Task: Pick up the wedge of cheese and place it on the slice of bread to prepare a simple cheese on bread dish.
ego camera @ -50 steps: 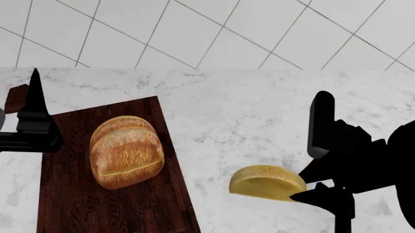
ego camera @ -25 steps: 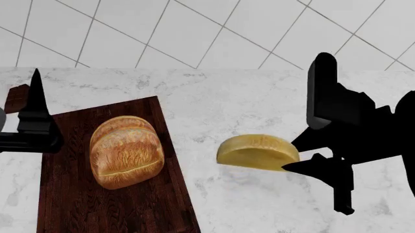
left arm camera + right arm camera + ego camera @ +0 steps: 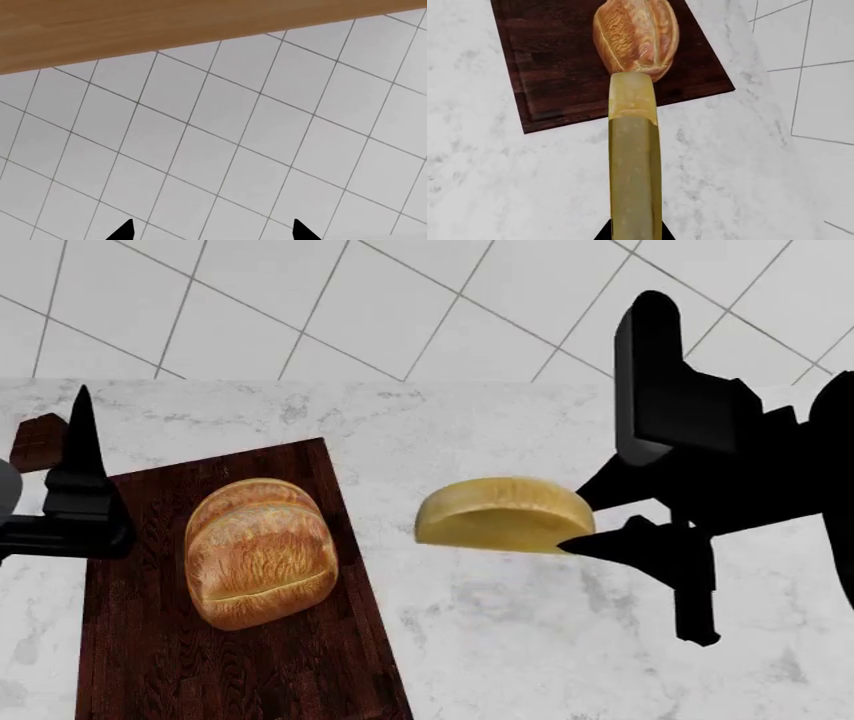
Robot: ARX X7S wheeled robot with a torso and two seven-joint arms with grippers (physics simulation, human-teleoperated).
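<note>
The pale yellow wedge of cheese hangs in the air above the marble counter, right of the board. My right gripper is shut on its right end; in the right wrist view the cheese runs edge-on out from the jaws toward the bread. The golden-brown slice of bread lies on the dark wooden board. My left gripper stands over the board's left edge, pointing up at the tiled wall; its two fingertips are wide apart with nothing between them.
The white marble counter stretches right of the board. A tiled wall rises behind it. A small dark brown block sits at the far left. A wooden cabinet underside shows in the left wrist view.
My right gripper has lifted the cheese off the counter and carried it up and left toward the board. The left arm has hardly moved.
</note>
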